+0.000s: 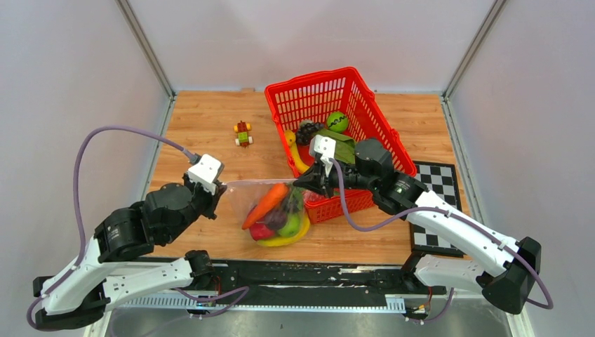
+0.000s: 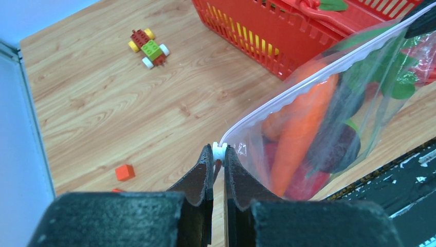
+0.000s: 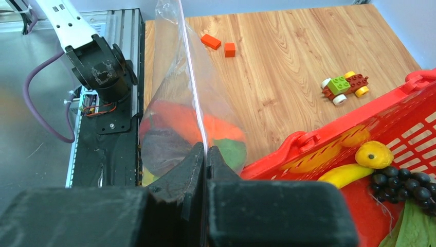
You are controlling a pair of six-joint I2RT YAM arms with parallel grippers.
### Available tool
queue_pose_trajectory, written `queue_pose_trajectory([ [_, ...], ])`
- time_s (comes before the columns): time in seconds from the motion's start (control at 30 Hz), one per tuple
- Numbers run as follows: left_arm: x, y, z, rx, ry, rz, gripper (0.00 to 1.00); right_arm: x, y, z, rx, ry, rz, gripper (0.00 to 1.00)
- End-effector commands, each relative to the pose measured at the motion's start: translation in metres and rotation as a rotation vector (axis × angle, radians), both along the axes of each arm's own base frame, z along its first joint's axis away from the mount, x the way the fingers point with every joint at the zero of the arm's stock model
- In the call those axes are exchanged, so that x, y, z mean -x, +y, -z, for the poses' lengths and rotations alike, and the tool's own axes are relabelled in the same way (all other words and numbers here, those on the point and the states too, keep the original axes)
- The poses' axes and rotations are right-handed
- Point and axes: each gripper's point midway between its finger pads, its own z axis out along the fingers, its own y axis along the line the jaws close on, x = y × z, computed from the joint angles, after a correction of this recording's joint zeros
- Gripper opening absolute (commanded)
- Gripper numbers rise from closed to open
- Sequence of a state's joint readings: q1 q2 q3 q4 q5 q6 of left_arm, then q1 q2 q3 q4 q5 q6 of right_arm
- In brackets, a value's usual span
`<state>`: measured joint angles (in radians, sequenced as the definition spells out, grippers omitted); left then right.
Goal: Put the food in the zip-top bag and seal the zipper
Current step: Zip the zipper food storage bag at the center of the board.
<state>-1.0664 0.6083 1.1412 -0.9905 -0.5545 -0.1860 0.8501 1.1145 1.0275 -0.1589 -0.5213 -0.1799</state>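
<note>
Fingers of the left gripper pinched one end of the zipper, the right gripper's the other, stretching the zip-top bag over the worktop. Thin, slippery film sagged under the carrot; the stiffer strip seemed the safest hold.

Arms: left arm, right arm. White link shells, black rounded joint housings. Lilac-grey cable on each, running to white wrist camera box. Left tool, right tool: black fingers, rough matte surface, tapered tips.
</note>
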Motion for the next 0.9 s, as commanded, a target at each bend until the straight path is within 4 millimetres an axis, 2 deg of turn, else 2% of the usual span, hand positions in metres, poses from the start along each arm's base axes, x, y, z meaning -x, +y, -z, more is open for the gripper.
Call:
queue_pose_trajectory([
  [0.0,-0.002,0.037,-0.007,-0.051,-0.037,-0.126,0.03,-0.008,-0.002,-0.031,-0.085,-0.057,0.036,0.0],
  [0.13,-0.002,0.04,-0.006,-0.072,-0.033,-0.129,0.06,-0.006,0.002,-0.032,-0.089,-0.042,0.011,0.0],
  [0.33,-0.002,0.029,-0.011,-0.044,-0.042,-0.086,0.16,-0.004,0.01,-0.031,-0.095,-0.02,-0.028,0.0],
  [0.43,-0.002,0.022,-0.016,-0.008,-0.052,-0.058,0.31,-0.002,0.015,-0.032,-0.101,-0.002,-0.054,0.0],
  [0.5,-0.002,0.019,-0.02,0.017,-0.063,-0.051,0.46,-0.001,0.018,-0.032,-0.102,0.008,-0.067,0.0],
  [0.57,-0.001,0.018,-0.025,0.045,-0.075,-0.043,0.52,-0.002,0.021,-0.032,-0.101,0.016,-0.074,0.0],
  [0.73,-0.001,0.024,-0.045,0.141,-0.124,-0.07,0.8,-0.005,0.03,-0.037,-0.105,0.025,-0.095,0.0],
  [0.87,0.001,0.034,-0.068,0.279,-0.188,-0.104,0.91,-0.01,0.042,-0.044,-0.111,0.038,-0.121,0.0],
])
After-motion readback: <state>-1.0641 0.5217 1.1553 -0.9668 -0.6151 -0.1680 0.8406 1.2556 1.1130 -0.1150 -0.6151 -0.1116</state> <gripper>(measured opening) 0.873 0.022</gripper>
